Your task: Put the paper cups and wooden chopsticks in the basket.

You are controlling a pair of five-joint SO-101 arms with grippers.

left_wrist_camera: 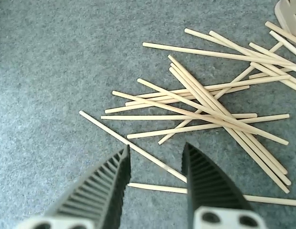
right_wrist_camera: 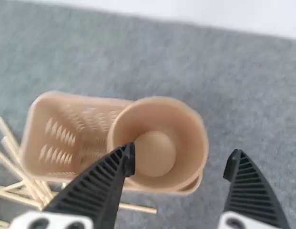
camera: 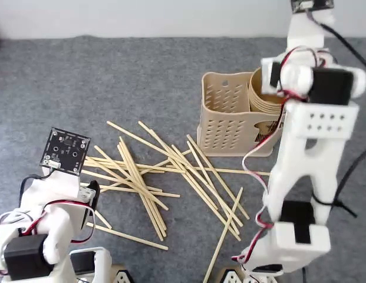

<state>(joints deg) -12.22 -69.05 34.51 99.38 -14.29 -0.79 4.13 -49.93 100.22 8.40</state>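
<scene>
Basket [camera: 227, 121]: beige, perforated.
Paper cups [right_wrist_camera: 157, 143]: round, perhaps several nested.
Chopsticks [left_wrist_camera: 209, 105]: slim pale wood.
Left gripper [left_wrist_camera: 157, 148]: ribbed, apart.
Right gripper [right_wrist_camera: 182, 150]: apart.

You are looking down on a grey mat [camera: 112, 76] that is covering the table [camera: 47, 88] from the near edge to the far edge. Its surface is showing a fine, fuzzy, felt-like texture, with slightly lighter and darker patches running across it. Along the far edge the mat is meeting a pale, plain strip [camera: 141, 17]; you cannot tell whether that is a wall or bare tabletop. The boundary is running almost straight across the far side, and the same pale strip is showing beyond the mat in the right wrist view.
</scene>
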